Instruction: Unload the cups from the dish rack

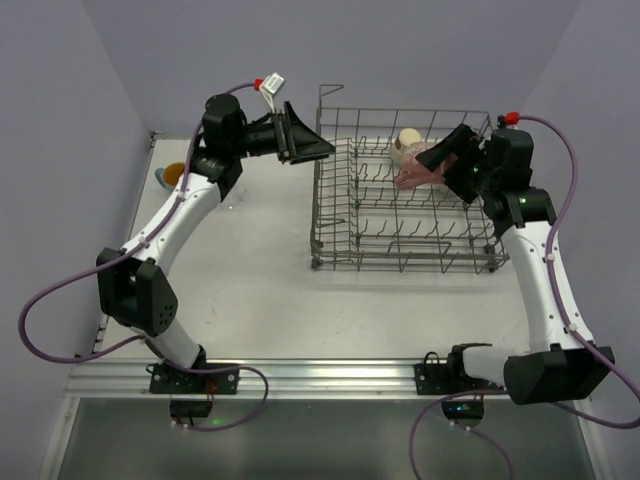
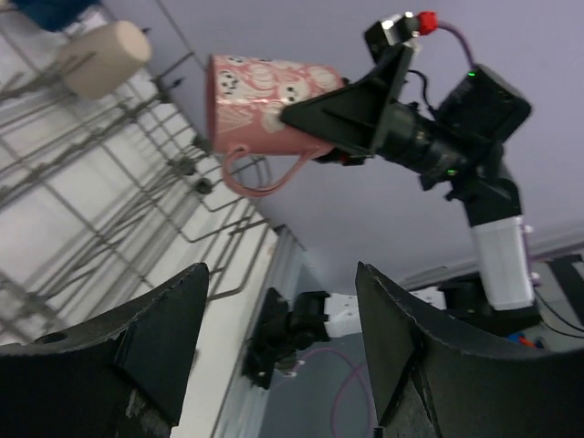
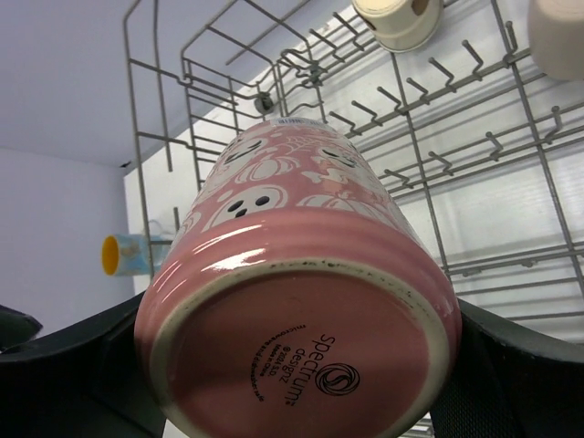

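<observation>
Right gripper (image 1: 445,160) is clamped on the pink mug (image 2: 265,96): base toward its wrist, long axis out along the fingers, handle hanging down. Mug looks clear of the dish rack (image 1: 318,205) prongs, not certain. Left gripper (image 1: 305,148) jaws wide, empty; mug ahead and below them, well apart. Right arm is reached over the rack.

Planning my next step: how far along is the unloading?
Done: a blue mug sits on the table left of the rack. In hand: the right gripper holds a pink mug above the rack. Left: at least one beige cup is in the rack; the left gripper is open and empty.
</observation>
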{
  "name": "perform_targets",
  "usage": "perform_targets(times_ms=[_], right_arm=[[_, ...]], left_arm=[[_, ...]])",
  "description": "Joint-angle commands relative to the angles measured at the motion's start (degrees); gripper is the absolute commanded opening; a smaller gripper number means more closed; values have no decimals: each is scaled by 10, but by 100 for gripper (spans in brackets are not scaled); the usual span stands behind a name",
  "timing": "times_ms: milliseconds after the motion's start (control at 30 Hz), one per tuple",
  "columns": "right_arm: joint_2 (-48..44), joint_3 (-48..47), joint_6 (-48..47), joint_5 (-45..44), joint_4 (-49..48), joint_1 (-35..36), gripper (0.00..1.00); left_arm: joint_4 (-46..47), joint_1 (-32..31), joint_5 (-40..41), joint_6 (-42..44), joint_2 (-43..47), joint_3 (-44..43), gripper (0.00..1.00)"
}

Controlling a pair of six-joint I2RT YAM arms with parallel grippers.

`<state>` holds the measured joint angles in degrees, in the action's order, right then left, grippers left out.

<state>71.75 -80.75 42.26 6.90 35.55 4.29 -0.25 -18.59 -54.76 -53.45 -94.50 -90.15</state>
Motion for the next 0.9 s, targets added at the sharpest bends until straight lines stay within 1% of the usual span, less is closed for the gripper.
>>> perform_targets(times_ms=[0, 67, 167, 267, 367, 533, 633, 867], right_arm=[[-46, 16, 34, 66, -145, -11, 0], [-56, 45, 46, 87, -173, -16, 0], [-77, 81, 57, 102, -237, -19, 0], [-94, 110, 72, 117, -272, -22, 0], [-99, 121, 95, 144, -315, -27, 0], [-98, 126, 129, 177, -352, -28, 0], [-100, 134, 139, 196, -391, -28, 0], [-99, 163, 163, 247, -506, -28, 0]], left_arm=[[212, -34, -73, -165, 12, 33, 70], [270, -43, -70, -212, 4, 51, 70], [295, -60, -57, -236, -8, 66, 70], [327, -72, -49, -262, -15, 74, 71], [324, -83, -38, -262, -24, 77, 73], [329, -94, -36, -260, -46, 81, 75], [338, -97, -37, -265, -55, 82, 76], [374, -116, -27, -311, -75, 71, 77]])
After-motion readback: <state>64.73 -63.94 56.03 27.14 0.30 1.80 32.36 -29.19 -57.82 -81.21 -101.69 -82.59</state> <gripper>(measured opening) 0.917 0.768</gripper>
